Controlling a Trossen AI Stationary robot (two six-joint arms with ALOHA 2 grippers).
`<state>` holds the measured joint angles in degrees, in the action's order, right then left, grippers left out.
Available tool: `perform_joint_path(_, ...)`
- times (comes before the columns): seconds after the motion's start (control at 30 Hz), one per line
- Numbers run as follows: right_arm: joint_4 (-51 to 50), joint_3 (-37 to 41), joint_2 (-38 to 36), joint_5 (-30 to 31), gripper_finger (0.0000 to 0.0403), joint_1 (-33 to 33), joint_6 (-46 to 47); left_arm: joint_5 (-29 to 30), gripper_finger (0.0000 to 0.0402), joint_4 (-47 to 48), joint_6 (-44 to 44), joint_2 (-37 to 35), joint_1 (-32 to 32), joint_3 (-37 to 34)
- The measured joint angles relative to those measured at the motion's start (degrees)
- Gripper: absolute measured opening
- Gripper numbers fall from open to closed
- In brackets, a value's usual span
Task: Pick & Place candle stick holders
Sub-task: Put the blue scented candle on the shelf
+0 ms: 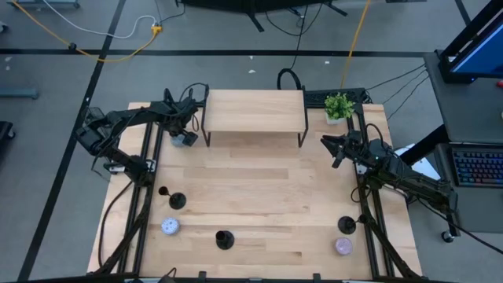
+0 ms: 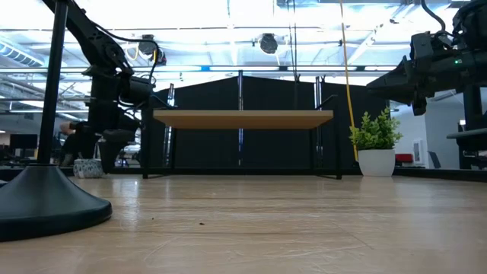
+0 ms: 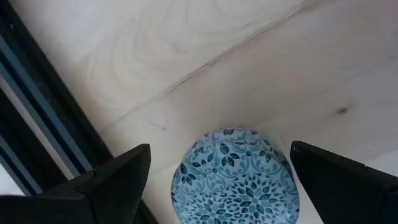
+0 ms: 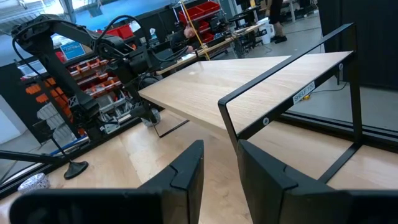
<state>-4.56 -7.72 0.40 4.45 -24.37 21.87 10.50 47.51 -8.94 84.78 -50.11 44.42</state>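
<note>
Nearest thing: a candle stick holder [image 2: 42, 194] looms at the low view's near edge, its disc base flat on the surface [image 1: 259, 196].
Holders: in the high view, three stand along the front at roughly 7 [image 1: 176, 200], 6 [image 1: 225, 239] and 5 o'clock [image 1: 346, 226], all upright and well apart, none held.
Why so: spread out and clear of the shelf [image 1: 255, 110], each looks free for a grasp from above.
Left pincer [image 1: 185, 137]: at about 10 o'clock by the shelf's left leg, jaws wide, straddling a blue patterned tin [image 3: 235, 177] without gripping it; not a task thing.
Left arm pose: folded in from the surface's edge, wrist pointing down.
Right pincer [image 1: 336, 149]: at about 2 o'clock near the potted plant [image 1: 339, 106], jaws narrow with a slim gap, holding nothing.
Right arm pose: raised, aimed at the shelf, seemingly waiting.
</note>
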Motion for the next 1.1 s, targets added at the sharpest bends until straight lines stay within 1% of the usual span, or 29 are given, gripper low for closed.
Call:
perform_joint_path(0.17, 0.01, 0.02, 0.00, 0.00, 0.0089, 0.01, 0.00, -1.32, 0.0390, 1.87, -1.74, -0.01, -0.57, -0.15)
perform_joint_path(0.27, 0.01, 0.00, 0.00, -0.01, 0.0089, -0.01, 0.00, -2.49, 0.0390, 1.38, -1.70, -0.01, -1.10, -1.84)
perform_joint_path(0.37, 0.01, -0.01, 0.00, -0.02, 0.0089, 0.00, 0.00, -0.73, 0.0390, 0.25, -2.28, 0.01, -0.11, -2.75)
perform_joint_path(0.47, -0.01, 0.01, 0.00, -0.02, 0.0089, 0.00, 0.00, -0.59, 0.0390, -1.15, -3.30, -0.01, 0.02, -2.86)
perform_joint_path(0.77, 0.01, 0.00, 0.00, -0.02, 0.0089, 0.01, 0.00, -0.44, 0.0389, -1.21, -3.38, -0.01, 0.00, -2.86)
perform_joint_path(0.9, 0.01, 0.01, 0.00, -0.02, 0.0089, 0.00, 0.00, -0.83, 0.0369, -1.14, -3.25, -0.01, 0.00, -2.86)
perform_joint_path(1.1, 0.01, -0.01, 0.00, -0.02, 0.0089, -0.01, 0.00, -0.85, 0.0314, -1.11, -3.25, -0.03, 0.00, -2.87)
